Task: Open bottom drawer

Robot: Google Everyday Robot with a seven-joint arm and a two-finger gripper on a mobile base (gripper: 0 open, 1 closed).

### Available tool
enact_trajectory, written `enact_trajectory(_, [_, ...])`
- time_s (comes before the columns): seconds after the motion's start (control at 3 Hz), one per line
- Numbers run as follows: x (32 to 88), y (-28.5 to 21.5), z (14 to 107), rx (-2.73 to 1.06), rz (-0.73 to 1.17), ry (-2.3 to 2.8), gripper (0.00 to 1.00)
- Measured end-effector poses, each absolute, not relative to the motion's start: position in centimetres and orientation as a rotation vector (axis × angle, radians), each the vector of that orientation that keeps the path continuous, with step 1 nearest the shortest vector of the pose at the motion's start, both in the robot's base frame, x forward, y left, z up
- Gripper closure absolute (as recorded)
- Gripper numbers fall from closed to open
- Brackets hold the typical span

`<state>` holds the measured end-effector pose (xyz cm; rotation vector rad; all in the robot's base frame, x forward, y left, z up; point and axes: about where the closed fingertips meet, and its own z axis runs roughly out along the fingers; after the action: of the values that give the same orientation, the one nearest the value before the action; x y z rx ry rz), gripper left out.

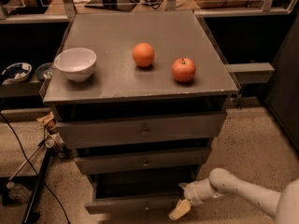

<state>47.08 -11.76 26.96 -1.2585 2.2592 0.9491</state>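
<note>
The bottom drawer (133, 203) is the thinnest grey front, low on the grey cabinet, and stands pulled out a little, with a dark gap above it. Its small knob (147, 208) sits at the centre of the strip. My gripper (181, 207) is at the drawer's right end, just in front of the strip, on the white arm (238, 188) that comes in from the lower right. The mid-sized drawer front (142, 160) and the tallest drawer front (140, 129) lie above it.
On the cabinet top (117, 85) stand a white bowl (75, 63), an orange (143, 54) and a red apple (183, 69). Black cables and a stand (35, 181) lie on the speckled floor to the left. A shelf with dishes (16, 71) is at far left.
</note>
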Motion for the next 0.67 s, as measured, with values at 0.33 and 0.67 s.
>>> enact_trajectory(0.33, [47.7, -11.48, 24.66, -1.282, 0.986, 2.303, 0.0])
enact_trajectory(0.67, [47.71, -11.46, 24.63, -1.282, 0.986, 2.304, 0.0])
